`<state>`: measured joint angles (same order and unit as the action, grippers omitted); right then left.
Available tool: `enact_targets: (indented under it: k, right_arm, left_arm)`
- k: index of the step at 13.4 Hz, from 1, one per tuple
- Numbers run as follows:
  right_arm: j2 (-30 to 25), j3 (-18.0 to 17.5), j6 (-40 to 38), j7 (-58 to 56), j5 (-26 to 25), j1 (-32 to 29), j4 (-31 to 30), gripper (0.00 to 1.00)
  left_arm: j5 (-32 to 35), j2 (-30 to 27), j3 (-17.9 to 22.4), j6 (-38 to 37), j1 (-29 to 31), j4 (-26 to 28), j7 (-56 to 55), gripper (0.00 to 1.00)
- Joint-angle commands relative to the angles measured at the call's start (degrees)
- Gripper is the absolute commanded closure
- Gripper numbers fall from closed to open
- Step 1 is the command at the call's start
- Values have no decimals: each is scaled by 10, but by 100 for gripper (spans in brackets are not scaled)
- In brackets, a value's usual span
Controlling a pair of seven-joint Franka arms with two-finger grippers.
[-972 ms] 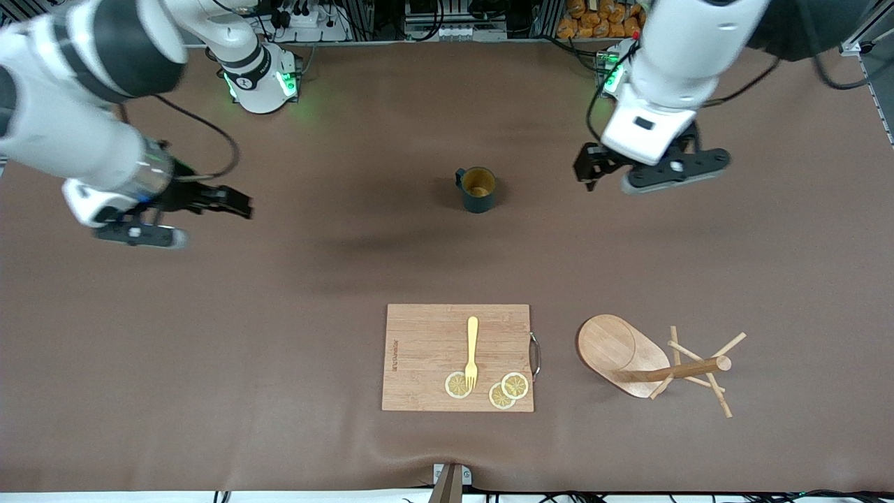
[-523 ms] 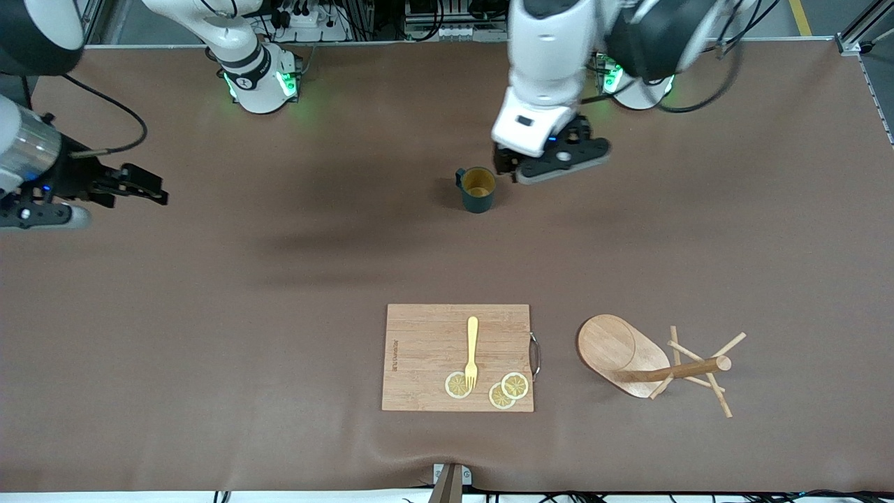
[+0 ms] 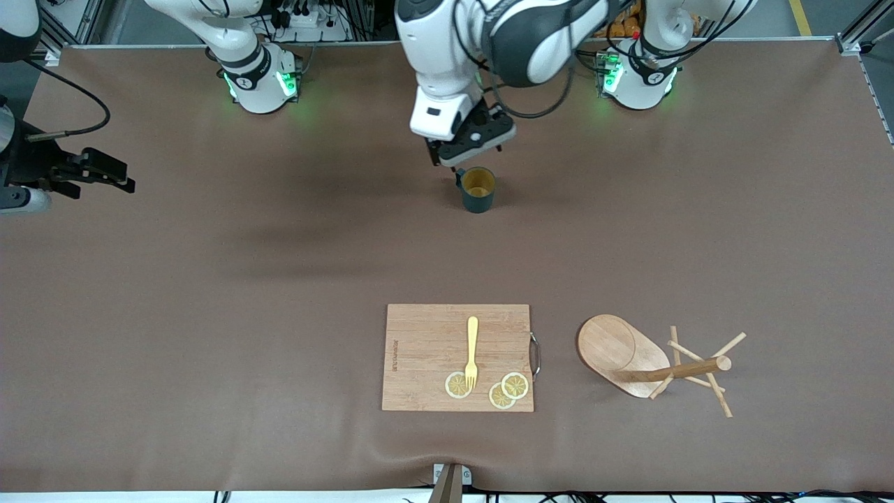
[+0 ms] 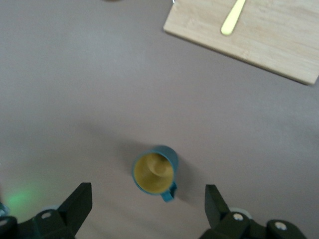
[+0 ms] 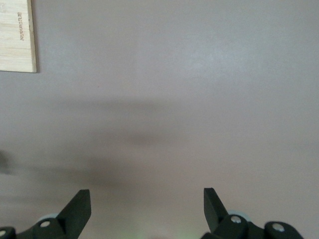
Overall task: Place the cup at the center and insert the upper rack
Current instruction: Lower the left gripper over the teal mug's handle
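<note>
The dark teal cup point(image 3: 478, 188) stands upright on the brown table, its tan inside showing and its handle toward the right arm's end. My left gripper point(image 3: 459, 159) hovers open well above the cup's handle side. In the left wrist view the cup point(image 4: 154, 172) sits between and slightly ahead of the spread fingers point(image 4: 79, 201), untouched. The upper rack point(image 3: 649, 365), a light wooden mug tree, stands upright on its base near the front camera, toward the left arm's end. My right gripper point(image 3: 112, 175) waits open over the table's edge at the right arm's end; its wrist view shows only bare mat between its fingers point(image 5: 79, 204).
A wooden cutting board point(image 3: 426, 349) lies beside the rack, nearer the front camera than the cup. It carries a yellow fork point(image 3: 472, 353) and lemon slices point(image 3: 504, 390). The board's corner shows in the left wrist view point(image 4: 279, 40) and the right wrist view point(image 5: 17, 35).
The left arm has swept from its own end of the table to over the cup. The right arm has drawn back toward the table's edge at its end. Both grippers stayed open.
</note>
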<state>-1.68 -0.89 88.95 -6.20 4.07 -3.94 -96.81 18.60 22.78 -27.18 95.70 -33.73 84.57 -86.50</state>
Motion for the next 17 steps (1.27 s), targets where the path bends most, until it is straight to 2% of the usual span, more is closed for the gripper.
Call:
enact_targets:
  k: [1, 3, 5, 6, 10, 17]
  right_arm:
    - [-14, -10, -42, 56, -13, 7, 21, 0]
    - [-24, -17, -45, 60, -44, 12, 20, 0]
    - [-26, -17, -46, 61, -50, 11, 19, 0]
    - [-26, -17, -46, 61, -50, 11, 19, 0]
    - [-26, -16, -46, 60, -50, 11, 19, 0]
    - [-25, -17, -48, 61, -42, 12, 18, 0]
  left_arm:
    - [34, 48, 5, -6, -44, -43, -69, 0]
    - [72, 84, 7, -5, -80, -58, -128, 0]
    - [114, 151, 10, 0, -125, -106, -235, 0]
    - [132, 178, 28, 1, -152, -123, -277, 0]
    - [140, 230, 146, 46, -274, -123, -373, 0]
    - [149, 268, 158, 20, -310, -111, -485, 0]
